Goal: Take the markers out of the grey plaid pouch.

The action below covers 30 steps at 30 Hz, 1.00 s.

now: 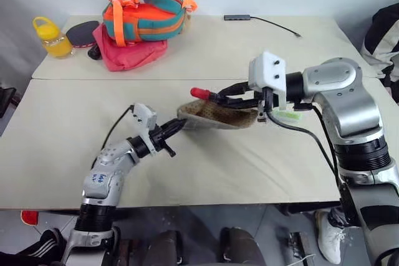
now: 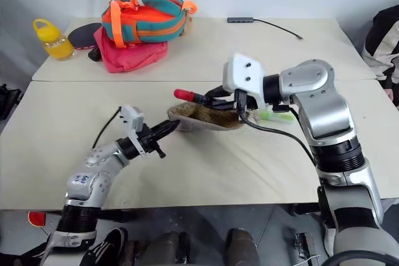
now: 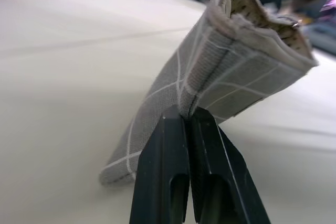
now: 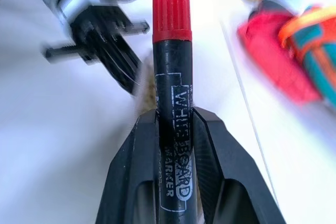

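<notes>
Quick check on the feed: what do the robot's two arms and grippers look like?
Both arms are silver-grey metal with black ribbed joints. Each wrist carries a white camera block with a black cable. The left gripper and right gripper each have two black, tapered fingers.

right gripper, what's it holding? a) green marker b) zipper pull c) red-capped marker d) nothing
c: the right gripper is shut on the dark red-capped marker, lifted above the grey plaid pouch, which the left gripper pinches at its edge.
</notes>
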Motion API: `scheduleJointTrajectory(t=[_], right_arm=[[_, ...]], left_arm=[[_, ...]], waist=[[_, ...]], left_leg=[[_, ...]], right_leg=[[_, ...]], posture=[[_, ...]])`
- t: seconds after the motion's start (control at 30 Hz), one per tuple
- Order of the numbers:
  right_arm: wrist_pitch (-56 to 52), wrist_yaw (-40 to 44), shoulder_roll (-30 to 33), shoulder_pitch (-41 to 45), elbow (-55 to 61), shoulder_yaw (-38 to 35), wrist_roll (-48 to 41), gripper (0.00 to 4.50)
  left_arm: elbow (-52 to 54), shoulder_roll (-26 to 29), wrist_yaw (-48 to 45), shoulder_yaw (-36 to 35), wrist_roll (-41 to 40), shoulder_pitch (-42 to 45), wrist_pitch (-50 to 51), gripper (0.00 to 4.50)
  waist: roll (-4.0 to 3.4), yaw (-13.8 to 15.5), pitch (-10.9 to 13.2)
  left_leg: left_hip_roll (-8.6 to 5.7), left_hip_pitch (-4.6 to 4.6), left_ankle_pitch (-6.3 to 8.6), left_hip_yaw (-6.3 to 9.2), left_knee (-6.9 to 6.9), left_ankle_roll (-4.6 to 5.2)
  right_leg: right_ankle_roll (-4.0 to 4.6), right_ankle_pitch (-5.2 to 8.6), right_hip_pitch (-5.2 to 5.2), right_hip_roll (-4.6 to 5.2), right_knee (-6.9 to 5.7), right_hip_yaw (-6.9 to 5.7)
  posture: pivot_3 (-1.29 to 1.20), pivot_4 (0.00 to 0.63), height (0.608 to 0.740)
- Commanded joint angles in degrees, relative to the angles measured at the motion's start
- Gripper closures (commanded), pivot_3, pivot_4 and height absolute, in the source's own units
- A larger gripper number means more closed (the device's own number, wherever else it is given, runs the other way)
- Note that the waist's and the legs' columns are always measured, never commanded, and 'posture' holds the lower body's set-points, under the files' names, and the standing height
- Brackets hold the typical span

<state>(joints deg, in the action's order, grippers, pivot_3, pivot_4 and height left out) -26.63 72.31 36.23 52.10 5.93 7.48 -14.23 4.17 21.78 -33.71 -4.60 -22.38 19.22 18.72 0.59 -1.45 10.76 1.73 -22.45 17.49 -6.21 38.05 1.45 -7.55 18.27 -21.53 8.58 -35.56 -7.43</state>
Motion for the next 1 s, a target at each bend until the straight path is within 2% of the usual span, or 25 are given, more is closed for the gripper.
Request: scheduleJointTrajectory(t=[0.03, 0.1, 0.2, 0.3, 0.4, 0.47, 0.53, 0.57, 0.63, 0.67, 0.83, 0.97, 1.0], right_arm=[[-2.19, 0.27, 3.77, -1.45, 2.49, -3.20, -2.55, 3.97], [1.26, 1.16, 8.10, -4.32, 0.81, -1.68, 1.07, 3.97], [12.50, -0.47, 13.32, -9.41, -5.96, 2.30, 9.97, 3.97], [18.77, -4.88, 12.54, -12.06, -11.83, 3.30, 13.98, 3.97], [23.84, -8.24, 11.10, -14.55, -16.78, 4.35, 16.95, 3.97], [26.58, -10.58, 10.41, -15.33, -19.48, 4.93, 18.93, 3.97], [28.23, -13.11, 9.43, -15.43, -22.62, 4.92, 20.19, 3.97], [28.23, -13.97, 8.59, -15.51, -23.65, 4.35, 19.73, 3.97], [27.06, -12.79, 7.57, -16.14, -23.65, 3.59, 17.51, 3.23], [27.20, -12.63, 7.41, -16.48, -23.51, 3.61, 17.34, 3.04], [24.47, -12.12, 6.62, -17.51, -20.89, 1.28, 13.90, 1.31], [21.24, -12.12, 5.46, -19.01, -17.86, -1.23, 9.66, 0.00], [18.89, -12.80, 3.47, -20.16, -15.42, -3.57, 5.44, 0.00]], left_arm=[[1.48, 2.48, 1.32, -3.80, 2.39, -0.44, -5.19, 4.50], [0.96, 4.54, 1.69, -4.70, 4.89, -0.74, -8.40, 4.50], [-0.80, 7.30, 3.99, -6.73, 9.34, -0.41, -14.28, 4.50], [-2.97, 9.17, 7.68, -6.80, 15.43, -0.18, -20.32, 4.50], [-5.14, 9.12, 8.67, -3.56, 20.39, -2.10, -23.93, 4.50], [-6.18, 8.03, 9.17, -2.29, 21.50, -3.07, -24.96, 4.50], [-5.91, 6.12, 7.31, -1.50, 18.70, -4.39, -23.85, 4.50], [-5.71, 5.23, 6.93, -1.37, 17.70, -4.87, -23.21, 4.25], [-5.59, 4.82, 6.18, -0.87, 17.56, -5.51, -22.91, 3.80], [-5.75, 4.76, 6.13, -0.78, 17.82, -5.70, -23.14, 3.59], [-4.52, 4.85, 4.00, -2.16, 14.47, -6.76, -22.03, 1.93], [3.00, 3.86, -1.76, -2.93, 3.73, -10.52, -15.00, 0.67], [5.41, 3.78, -2.24, -3.27, 1.46, -12.39, -12.86, 0.38]], waist=[[0.00, 0.24, 0.00], [0.00, 0.80, 0.00], [0.02, 1.45, 0.01], [0.02, 1.32, 0.01], [0.00, 1.12, 0.02], [-0.01, 1.09, 0.02], [-0.01, 1.17, 0.02], [0.00, 1.19, 0.02], [0.05, 1.19, 0.04], [0.06, 1.20, 0.04], [0.05, 1.25, 0.04], [0.05, 1.19, 0.04], [0.05, 1.19, 0.04]], left_leg=[[0.00, 0.00, 0.01, 0.01, 0.00, 0.01], [-0.03, -0.02, 0.04, 0.05, 0.00, 0.04], [-0.05, -0.05, 0.11, -0.01, 0.01, 0.08], [-0.03, -0.05, 0.11, -0.17, -0.01, 0.09], [0.01, -0.02, 0.10, -0.31, -0.01, 0.08], [0.04, 0.04, 0.10, -0.36, -0.02, 0.07], [0.05, 0.05, 0.10, -0.35, -0.03, 0.07], [0.04, 0.04, 0.10, -0.35, -0.01, 0.07], [0.06, 0.04, 0.10, -0.34, 0.05, 0.07], [0.07, 0.04, 0.10, -0.33, 0.08, 0.07], [0.06, 0.06, 0.09, -0.32, 0.09, 0.08], [0.08, 0.06, 0.11, -0.29, 0.04, 0.07], [0.08, 0.05, 0.11, -0.28, 0.03, 0.07]], right_leg=[[0.00, 0.00, 0.00, 0.01, 0.00, -0.01], [0.00, 0.00, 0.01, 0.04, 0.01, -0.05], [-0.02, -0.01, 0.01, 0.05, 0.12, -0.05], [-0.03, -0.02, 0.00, 0.04, 0.21, -0.03], [-0.04, -0.02, -0.06, 0.02, 0.20, 0.02], [-0.03, -0.02, -0.05, 0.00, 0.13, 0.03], [-0.03, -0.02, -0.06, 0.00, 0.12, 0.02], [-0.04, -0.02, -0.06, 0.01, 0.11, 0.04], [-0.04, -0.02, -0.04, 0.01, 0.11, 0.05], [-0.03, -0.02, -0.02, 0.01, 0.09, 0.04], [-0.03, -0.02, -0.01, 0.03, 0.04, 0.07], [-0.03, -0.02, -0.03, 0.04, 0.04, 0.06], [-0.03, -0.02, -0.03, 0.04, 0.05, 0.05]], posture=[[0.00, 0.150, 0.740], [0.00, 0.150, 0.740], [0.00, 0.150, 0.740], [0.00, 0.150, 0.740], [0.00, 0.150, 0.740], [0.00, 0.150, 0.740], [0.00, 0.150, 0.740], [0.00, 0.150, 0.740], [0.00, 0.150, 0.740], [0.00, 0.150, 0.740], [0.00, 0.150, 0.740], [0.00, 0.150, 0.740], [0.00, 0.150, 0.740]])
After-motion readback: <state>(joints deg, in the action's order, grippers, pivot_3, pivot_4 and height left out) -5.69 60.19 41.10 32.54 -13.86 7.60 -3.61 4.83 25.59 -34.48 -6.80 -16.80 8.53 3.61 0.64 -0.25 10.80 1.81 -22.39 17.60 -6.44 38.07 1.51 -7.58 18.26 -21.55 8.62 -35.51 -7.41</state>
